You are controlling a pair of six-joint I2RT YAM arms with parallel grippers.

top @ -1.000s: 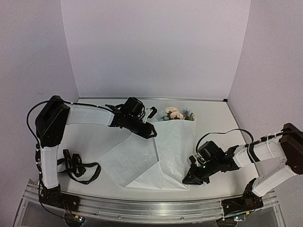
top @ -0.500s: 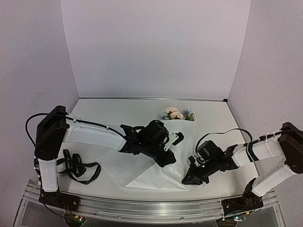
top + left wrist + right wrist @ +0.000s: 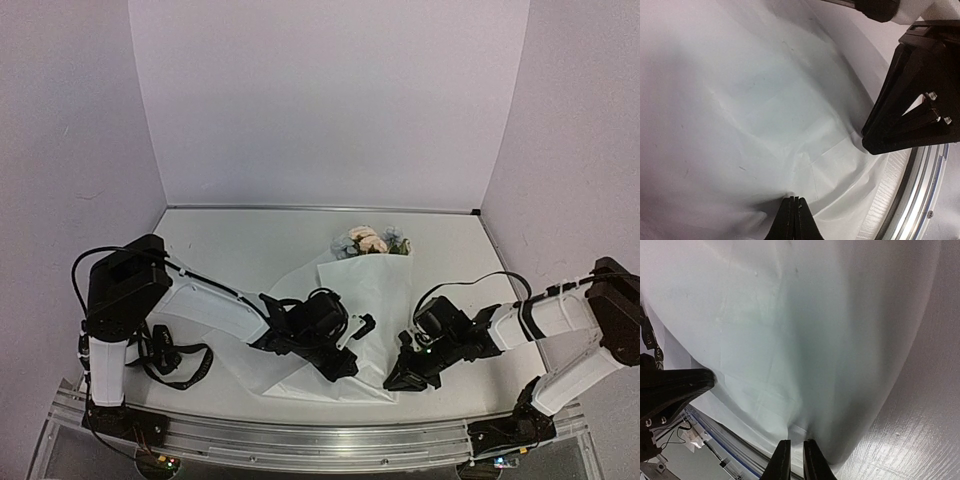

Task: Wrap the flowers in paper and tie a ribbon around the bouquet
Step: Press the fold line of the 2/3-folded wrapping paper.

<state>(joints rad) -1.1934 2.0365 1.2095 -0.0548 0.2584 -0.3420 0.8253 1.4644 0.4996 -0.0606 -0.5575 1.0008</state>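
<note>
Top external view shows the paper (image 3: 352, 300) as by far the biggest thing on the counter (image 3: 250, 240) — a thin white sheet, creased and partly folded over, spreading away from both sets of fingers toward the far wall. It looks nearly weightless and limp. My guess is that it would tear or slip rather than resist, so an edge or corner pinched flat is the place to take it, and any pull should be slow and low.

The flowers (image 3: 372, 240) lie at its far end, well beyond the fingers, with the blooms poking past the paper's edge. Their stems are hidden under the sheet and would likely bend easily. The ribbon (image 3: 168, 355) lies in a loose heap well to the left of the left fingers, beside that arm's base, untouched.

The left arm (image 3: 210, 300) reaches low and far across to the right, its forearm almost flat over the sheet. The left fingers (image 3: 790, 220) are pressed fully together, and the paper puckers right at their tips, so they seem to have a pinch of it. The right arm (image 3: 540, 320) is folded inward, wrist low. The right fingers (image 3: 782, 462) stand a sliver apart with the paper's near corner running between them — gripped, as far as can be told. The two sets of fingers sit near each other.
</note>
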